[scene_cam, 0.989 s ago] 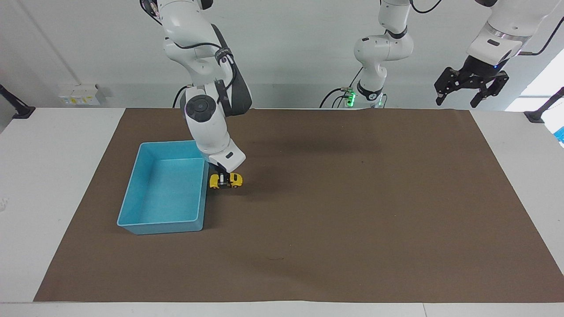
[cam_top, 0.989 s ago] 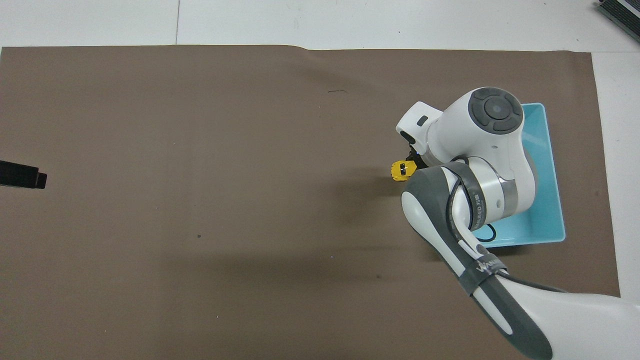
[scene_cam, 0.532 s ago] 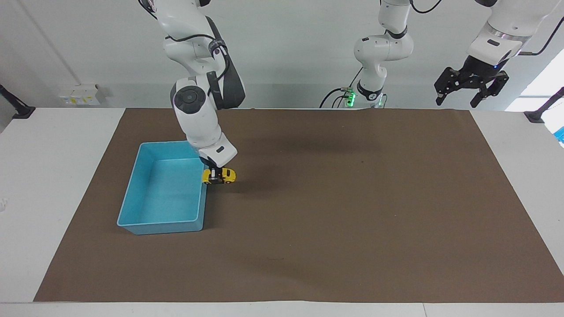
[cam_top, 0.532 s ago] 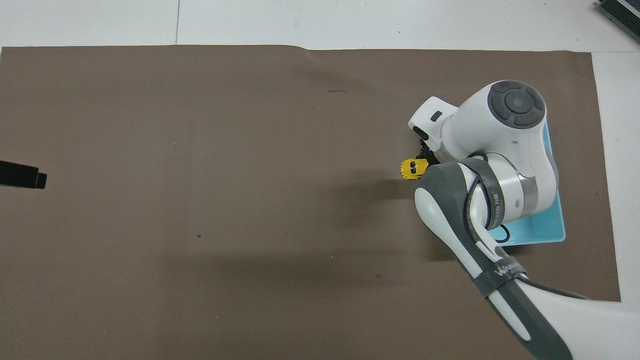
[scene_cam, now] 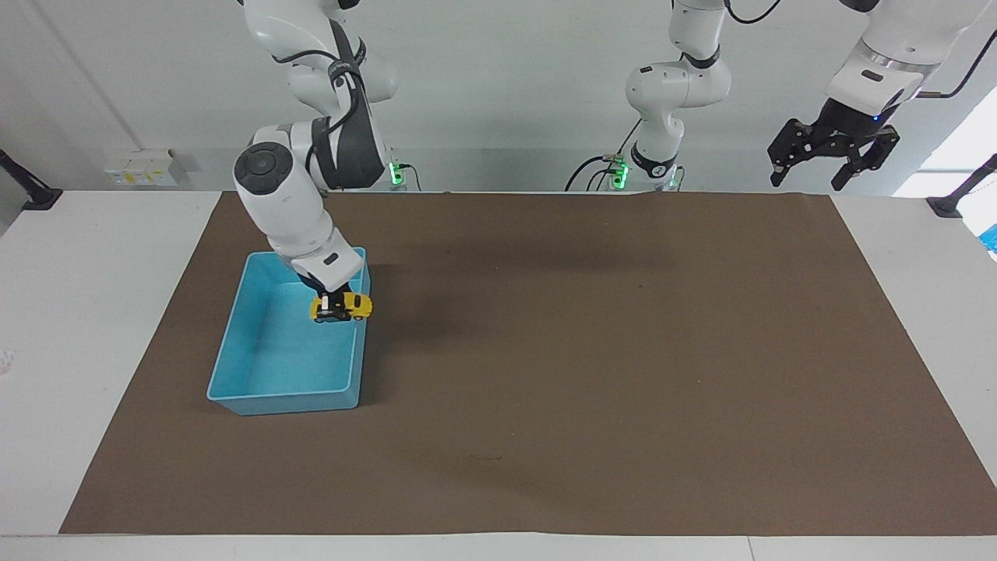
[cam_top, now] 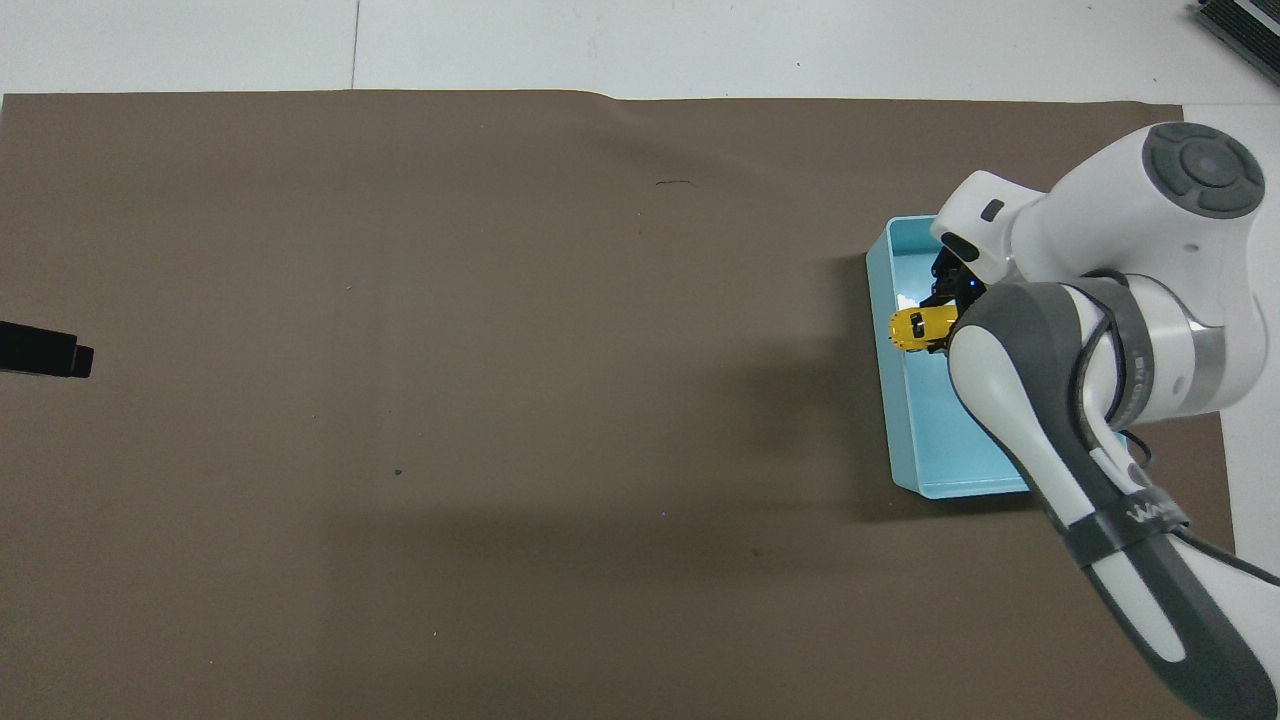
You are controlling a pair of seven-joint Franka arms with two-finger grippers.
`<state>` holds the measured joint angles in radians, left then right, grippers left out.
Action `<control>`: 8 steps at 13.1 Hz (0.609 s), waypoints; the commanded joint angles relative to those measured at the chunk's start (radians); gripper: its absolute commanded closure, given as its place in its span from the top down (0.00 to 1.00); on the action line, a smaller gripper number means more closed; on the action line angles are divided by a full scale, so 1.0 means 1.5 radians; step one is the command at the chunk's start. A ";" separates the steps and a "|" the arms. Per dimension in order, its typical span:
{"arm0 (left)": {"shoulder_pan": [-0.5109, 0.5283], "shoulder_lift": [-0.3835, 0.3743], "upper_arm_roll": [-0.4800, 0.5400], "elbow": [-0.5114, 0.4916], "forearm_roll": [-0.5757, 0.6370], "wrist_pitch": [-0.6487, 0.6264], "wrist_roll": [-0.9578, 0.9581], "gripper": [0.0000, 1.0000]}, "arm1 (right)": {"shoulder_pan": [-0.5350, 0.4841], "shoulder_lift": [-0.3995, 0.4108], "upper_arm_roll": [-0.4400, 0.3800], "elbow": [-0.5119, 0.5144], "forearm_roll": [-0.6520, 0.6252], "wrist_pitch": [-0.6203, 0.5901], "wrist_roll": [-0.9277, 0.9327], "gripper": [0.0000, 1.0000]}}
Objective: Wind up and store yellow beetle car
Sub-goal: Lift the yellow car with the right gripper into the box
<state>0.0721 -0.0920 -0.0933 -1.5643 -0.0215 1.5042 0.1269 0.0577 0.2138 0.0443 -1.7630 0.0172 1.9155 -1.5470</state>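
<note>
Now the right gripper point(scene_cam: 340, 304) holds the yellow beetle car point(scene_cam: 343, 307) up in the air over the light-blue bin point(scene_cam: 234, 374), fingers clamped on the car's body.

Detail: the car hangs above the bin's edge nearest the table's middle, near the middle of that edge, clear of the bin floor; overhead view shows the car point(cam_top: 918, 329) inside the bin's outline point(cam_top: 905, 440), w/ the right arm covering much of the bin. Bin sits on the brown mat point(scene_cam: 592, 351) toward the right arm's end of the table. Left gripper point(scene_cam: 832, 152) waits high up, well apart from the bin, over the middle of the mat's edge at the left arm's end, jaws spread wide, holding nothing; only a dark tip point(cam_top: 45, 351) shows in the overhead view.
</note>
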 commanded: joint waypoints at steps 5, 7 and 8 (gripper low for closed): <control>0.006 -0.007 -0.002 -0.001 -0.006 -0.009 -0.001 1.00 | -0.063 -0.020 0.005 -0.033 0.002 0.001 -0.087 0.01; 0.006 -0.007 -0.001 -0.001 -0.006 -0.009 -0.001 1.00 | -0.066 -0.035 0.004 -0.069 -0.003 0.029 -0.093 0.01; 0.006 -0.007 -0.002 -0.001 -0.006 -0.009 -0.001 1.00 | -0.082 -0.046 0.004 -0.094 -0.004 0.051 -0.094 0.01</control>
<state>0.0721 -0.0920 -0.0933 -1.5643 -0.0215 1.5041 0.1269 -0.0321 0.2052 0.0426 -1.8103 0.0168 1.9340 -1.6598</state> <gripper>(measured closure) 0.000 0.537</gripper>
